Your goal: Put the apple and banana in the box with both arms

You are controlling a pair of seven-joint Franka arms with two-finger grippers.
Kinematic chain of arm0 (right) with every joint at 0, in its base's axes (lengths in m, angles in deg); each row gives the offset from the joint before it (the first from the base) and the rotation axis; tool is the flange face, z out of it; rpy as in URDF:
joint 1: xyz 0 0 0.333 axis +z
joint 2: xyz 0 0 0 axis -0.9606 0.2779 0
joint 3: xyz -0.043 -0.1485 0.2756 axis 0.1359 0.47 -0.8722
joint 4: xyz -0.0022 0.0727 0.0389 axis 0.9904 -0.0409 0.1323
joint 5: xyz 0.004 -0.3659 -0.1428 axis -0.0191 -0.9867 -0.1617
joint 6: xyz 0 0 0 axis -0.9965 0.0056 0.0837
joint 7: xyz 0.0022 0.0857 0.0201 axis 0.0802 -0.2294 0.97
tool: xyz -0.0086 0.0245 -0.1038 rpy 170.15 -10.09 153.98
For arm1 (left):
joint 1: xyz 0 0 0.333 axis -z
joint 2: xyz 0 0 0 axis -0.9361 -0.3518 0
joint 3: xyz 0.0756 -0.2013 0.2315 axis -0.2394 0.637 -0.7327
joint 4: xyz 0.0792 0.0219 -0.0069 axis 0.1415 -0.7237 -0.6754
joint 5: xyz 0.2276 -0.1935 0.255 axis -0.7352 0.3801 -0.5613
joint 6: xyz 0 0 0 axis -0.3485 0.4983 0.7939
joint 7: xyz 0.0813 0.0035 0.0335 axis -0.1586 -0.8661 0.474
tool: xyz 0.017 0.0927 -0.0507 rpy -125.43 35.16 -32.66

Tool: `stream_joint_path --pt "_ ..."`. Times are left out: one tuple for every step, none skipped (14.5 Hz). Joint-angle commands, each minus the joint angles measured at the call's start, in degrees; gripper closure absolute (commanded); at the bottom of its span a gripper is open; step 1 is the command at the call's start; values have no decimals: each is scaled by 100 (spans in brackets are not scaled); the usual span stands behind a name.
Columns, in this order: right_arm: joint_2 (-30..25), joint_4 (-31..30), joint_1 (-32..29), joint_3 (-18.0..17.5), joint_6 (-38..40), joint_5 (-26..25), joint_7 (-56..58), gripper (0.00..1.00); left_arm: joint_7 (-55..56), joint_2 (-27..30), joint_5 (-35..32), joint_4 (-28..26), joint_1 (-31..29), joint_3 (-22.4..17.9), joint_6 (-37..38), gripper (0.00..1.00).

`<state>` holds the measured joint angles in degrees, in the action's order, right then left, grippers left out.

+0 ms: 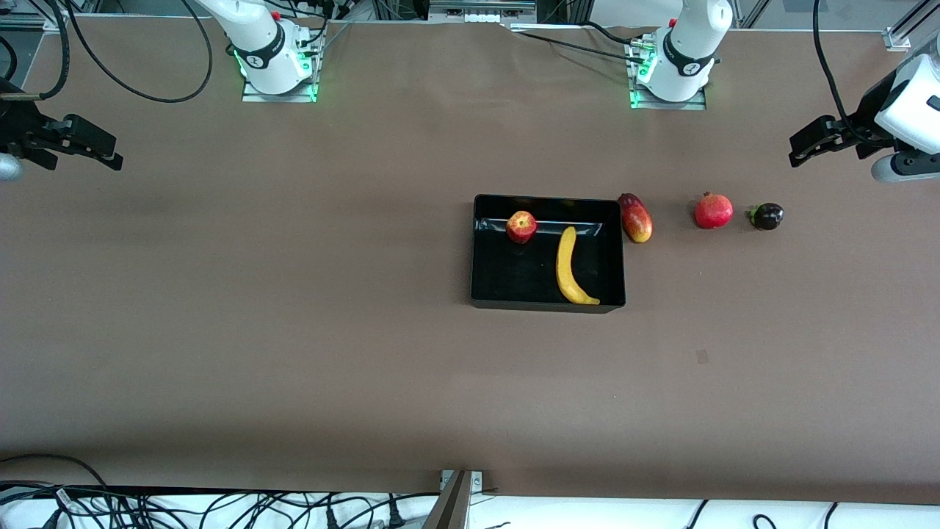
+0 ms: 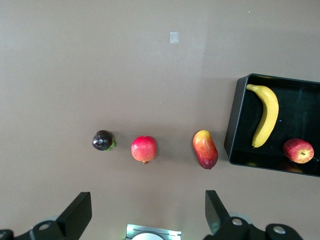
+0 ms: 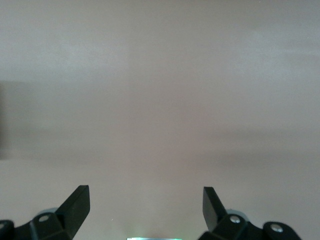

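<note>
The black box [image 1: 546, 305] sits mid-table. The apple [image 1: 521, 226] lies in it near the wall toward the robot bases. The banana [image 1: 568, 267] lies in it beside the apple, toward the left arm's end. In the left wrist view the box [image 2: 235, 130], banana [image 2: 265, 116] and apple [image 2: 298, 150] also show. My left gripper [image 1: 802, 148] is open and empty, raised over the left arm's end of the table; it also shows in its wrist view [image 2: 148, 212]. My right gripper [image 1: 103, 150] is open and empty, raised over the right arm's end; its wrist view [image 3: 146, 207] shows only bare table.
A red-yellow mango [image 1: 636, 218] lies just outside the box toward the left arm's end. A red pomegranate [image 1: 714, 211] and a small dark fruit [image 1: 767, 216] lie farther along that way. Cables run along the table's near edge.
</note>
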<state>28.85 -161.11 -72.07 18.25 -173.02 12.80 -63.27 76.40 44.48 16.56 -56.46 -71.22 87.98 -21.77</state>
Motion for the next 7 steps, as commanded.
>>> stream_joint_path --pt "36 97 -12 -1 26 -58 77 0 -166 -176 231 358 6 -7 -14 0" --pt "36 97 -12 -1 26 -58 77 0 -271 -264 224 542 6 11 -14 0" --pt "36 97 -12 -1 26 -58 77 0 -342 -317 224 587 6 28 -5 0" --pt "36 97 -12 -1 26 -58 77 0 -386 -326 232 588 6 29 -14 0" --pt "36 97 -12 -1 26 -58 77 0 -456 -326 232 588 6 29 -5 0" --pt "36 97 -12 -1 26 -58 77 0 -596 -326 241 570 6 29 -5 0" --pt "36 97 -12 -1 26 -58 77 0 -763 -318 232 570 6 29 4 0"
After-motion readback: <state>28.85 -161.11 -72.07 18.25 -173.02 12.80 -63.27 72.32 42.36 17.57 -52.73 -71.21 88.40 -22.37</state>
